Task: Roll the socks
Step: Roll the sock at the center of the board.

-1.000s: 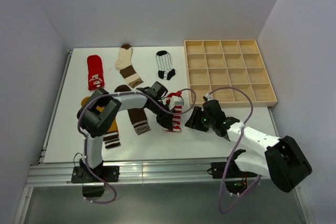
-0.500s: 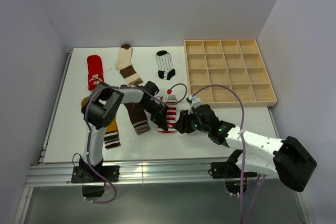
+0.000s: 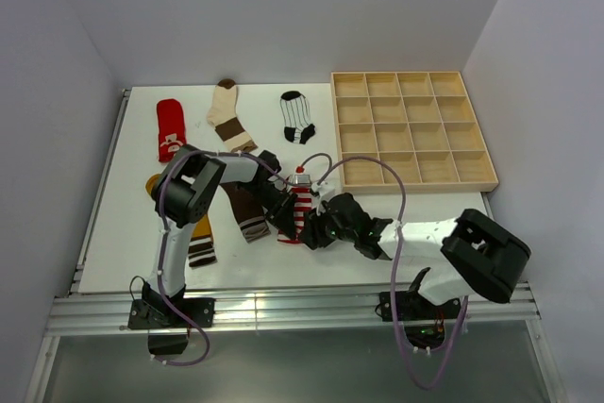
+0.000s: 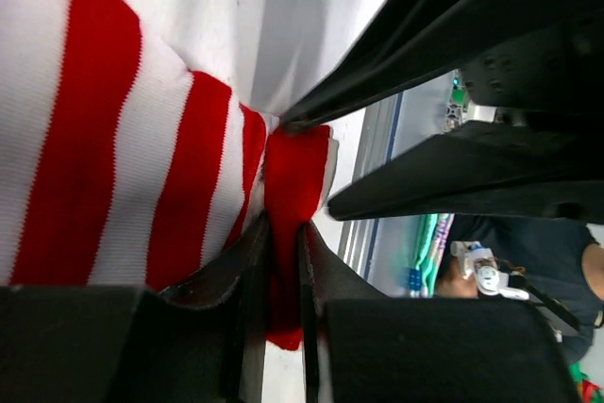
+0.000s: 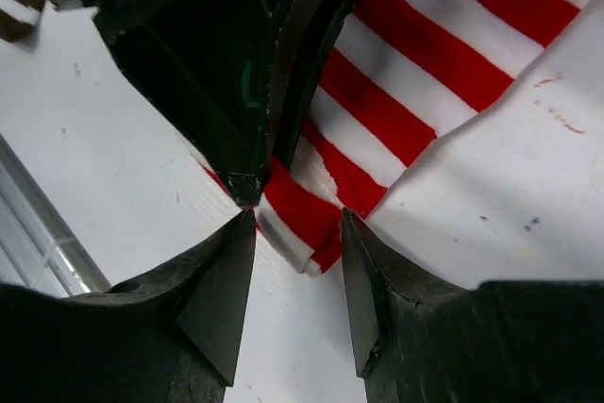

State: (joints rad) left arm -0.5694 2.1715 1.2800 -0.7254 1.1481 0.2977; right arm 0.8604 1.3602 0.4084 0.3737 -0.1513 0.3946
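The red-white striped sock [image 3: 302, 197] lies lengthwise at the table's middle front. My left gripper [image 3: 284, 225] is shut on the red end of this sock [image 4: 113, 139], pinching the fabric between its fingertips [image 4: 283, 247]. My right gripper [image 3: 312, 231] is open, its fingers either side of the same sock end [image 5: 311, 219], close against the left gripper's fingers [image 5: 236, 73]. The dark brown sock [image 3: 247, 210] and the mustard sock [image 3: 197, 233] lie left of it. The red patterned sock [image 3: 171, 129], the cream-and-brown sock [image 3: 229, 117] and the white black-striped sock [image 3: 297, 117] lie at the back.
A wooden tray [image 3: 411, 179] of square compartments stands at the back right. The left arm reaches over the dark brown sock. The table's front edge and metal rail [image 3: 283, 307] run just below both grippers.
My right gripper has moved left across the table to the striped sock's near end. The left gripper and the sock have shifted slightly left and nearer.
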